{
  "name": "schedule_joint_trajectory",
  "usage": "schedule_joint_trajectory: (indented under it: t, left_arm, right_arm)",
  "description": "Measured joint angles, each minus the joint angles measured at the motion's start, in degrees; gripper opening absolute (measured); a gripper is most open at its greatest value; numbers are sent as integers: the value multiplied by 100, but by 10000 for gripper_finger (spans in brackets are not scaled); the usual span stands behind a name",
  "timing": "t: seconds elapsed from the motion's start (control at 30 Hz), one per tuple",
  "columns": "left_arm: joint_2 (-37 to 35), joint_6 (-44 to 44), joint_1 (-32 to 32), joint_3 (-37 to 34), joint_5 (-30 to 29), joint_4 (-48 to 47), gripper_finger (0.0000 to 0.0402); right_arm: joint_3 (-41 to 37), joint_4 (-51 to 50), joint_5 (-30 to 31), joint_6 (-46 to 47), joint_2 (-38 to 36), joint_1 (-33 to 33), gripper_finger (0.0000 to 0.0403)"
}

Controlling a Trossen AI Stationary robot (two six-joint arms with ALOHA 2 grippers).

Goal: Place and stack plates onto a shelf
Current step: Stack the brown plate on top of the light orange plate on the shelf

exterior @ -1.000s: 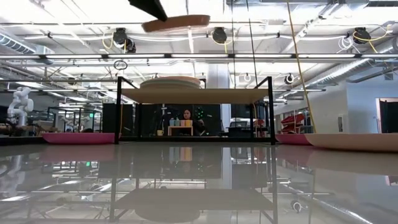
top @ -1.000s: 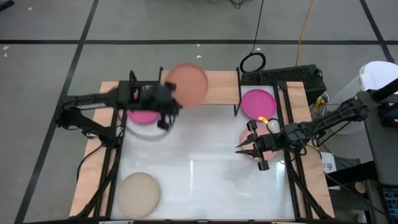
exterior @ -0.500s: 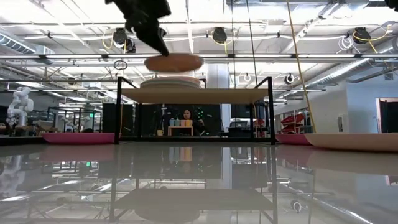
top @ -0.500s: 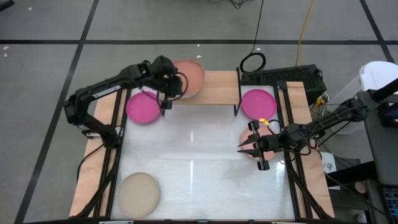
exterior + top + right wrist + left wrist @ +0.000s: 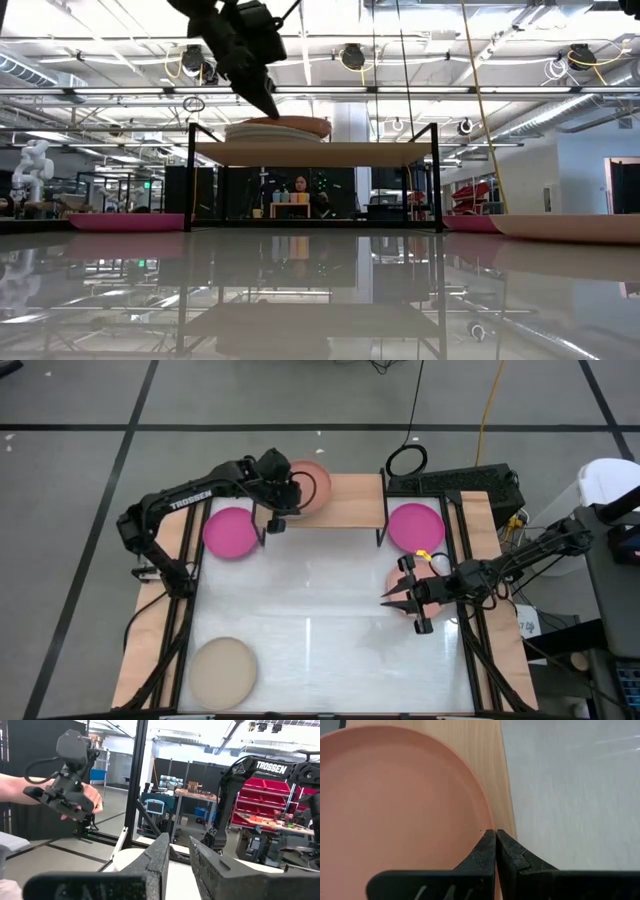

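Nearest you, one tan-beige plate [image 5: 223,671]. Your right gripper [image 5: 398,598] hovers mid-table, fingers a little apart, empty. Two magenta plates [image 5: 231,532] flank the shelf [image 5: 350,510]. Your left gripper [image 5: 282,510], fingers pressed together, pinches the peach-orange plate's [image 5: 312,482] rim atop the shelf's stack.

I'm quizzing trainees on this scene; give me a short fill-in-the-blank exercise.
1. The left gripper pinches the rim of the ____ plate.
2. That plate sits on a stack on the ____.
3. Two ____ plates lie on the table, one on either side of the shelf.

Missing words: peach-orange; shelf; magenta
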Motion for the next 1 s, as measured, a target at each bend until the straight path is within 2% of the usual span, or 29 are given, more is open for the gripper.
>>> schedule_joint_trajectory:
  t: [0.33, 0.63, 0.73, 0.87, 1.0]
  left_arm:
    - [-393, -62, 56, 2, -261, -10, 0]
    - [-428, -160, 92, 4, -258, -220, 0]
    - [-428, -487, 102, 4, -258, -219, 3]
    - [-428, -744, 164, 4, -277, -216, 27]
    - [-428, -892, 177, 4, -378, -216, 69]
  right_arm:
    - [0, -19, 0, -7, 0, 0, 57]
    - [0, -19, 0, 0, 0, 0, 57]
    - [0, -19, 0, 0, 0, 0, 57]
    - [1, -19, 0, 0, 0, 0, 57]
    - [2, -19, 0, 2, 0, 0, 57]
